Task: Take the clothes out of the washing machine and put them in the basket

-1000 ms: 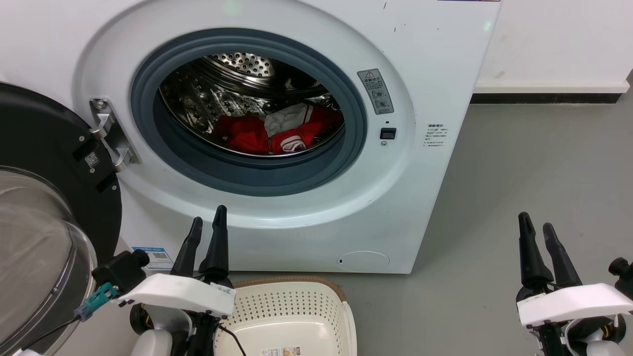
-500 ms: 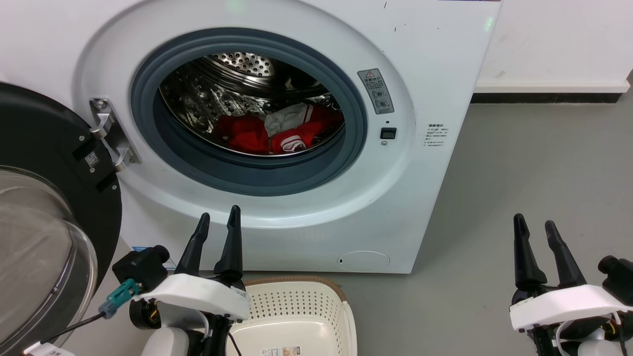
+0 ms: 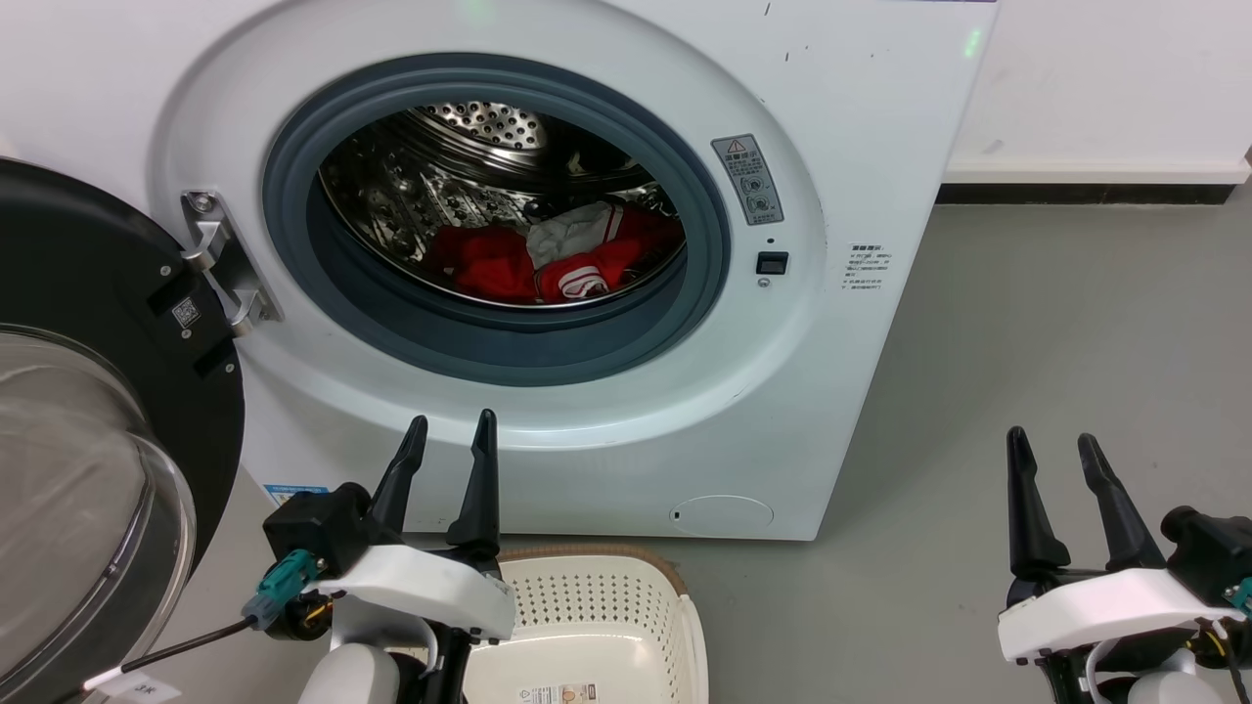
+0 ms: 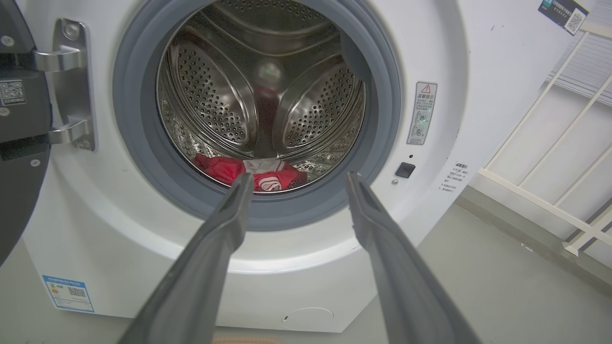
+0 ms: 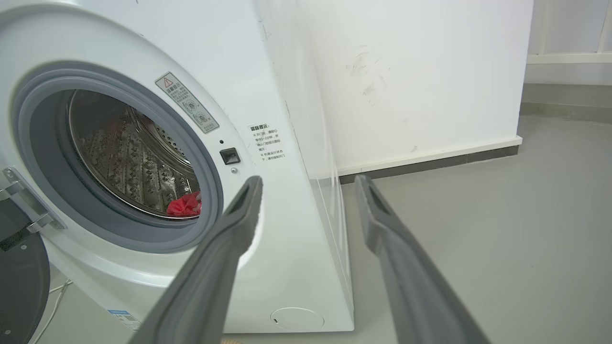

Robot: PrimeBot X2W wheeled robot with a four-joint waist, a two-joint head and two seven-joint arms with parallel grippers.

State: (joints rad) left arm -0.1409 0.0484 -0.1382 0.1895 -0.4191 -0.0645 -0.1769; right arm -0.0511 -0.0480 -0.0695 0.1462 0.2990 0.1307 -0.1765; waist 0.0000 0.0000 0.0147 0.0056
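Red clothes [image 3: 562, 256] are heaped in the washing machine [image 3: 831, 391] drum, well beyond the left claw [image 3: 452, 418], held released and empty by the basket [image 3: 675, 606]; the right claw [image 3: 1050, 436] is likewise released.

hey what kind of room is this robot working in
Probably a laundry corner, or a test room set up as one. A white front-loading washing machine stands with its door open on a bare grey floor against a plain white wall. A small laundry basket sits before it.
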